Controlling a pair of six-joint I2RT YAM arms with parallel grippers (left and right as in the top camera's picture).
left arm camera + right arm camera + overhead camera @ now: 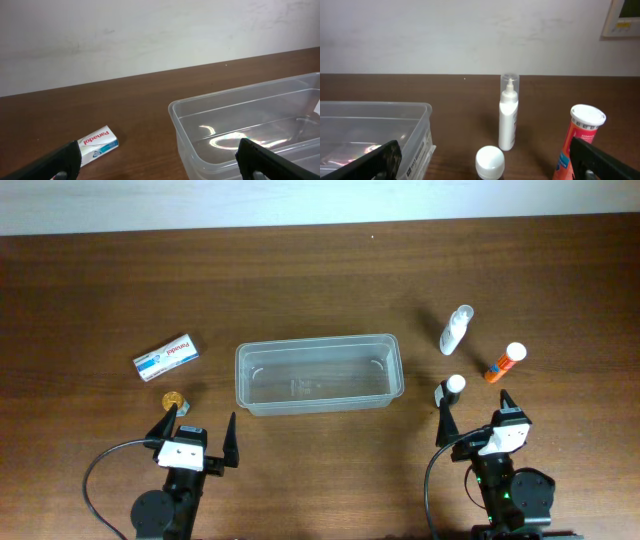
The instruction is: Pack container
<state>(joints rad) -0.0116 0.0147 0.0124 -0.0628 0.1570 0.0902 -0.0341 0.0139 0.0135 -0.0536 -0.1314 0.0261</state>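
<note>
The container (pixel 318 340) is a clear plastic tub, empty, at the table's middle; it also shows in the left wrist view (pixel 225 95) and the right wrist view (pixel 370 125). My left gripper (pixel 197 430) is open and empty, just in front of the tub's left end (pixel 160 162). My right gripper (pixel 478 420) is open and empty (pixel 485 156), right in front of a dark bottle with a white cap (pixel 452 387) (pixel 489 161). A white Panadol box (pixel 167 357) (pixel 95 145) lies left of the tub.
A white spray bottle (pixel 456 330) (pixel 508 112) and an orange tube with a white cap (pixel 505 363) (pixel 580 140) stand right of the tub. A small gold round object (pixel 175 397) sits by my left gripper's left finger.
</note>
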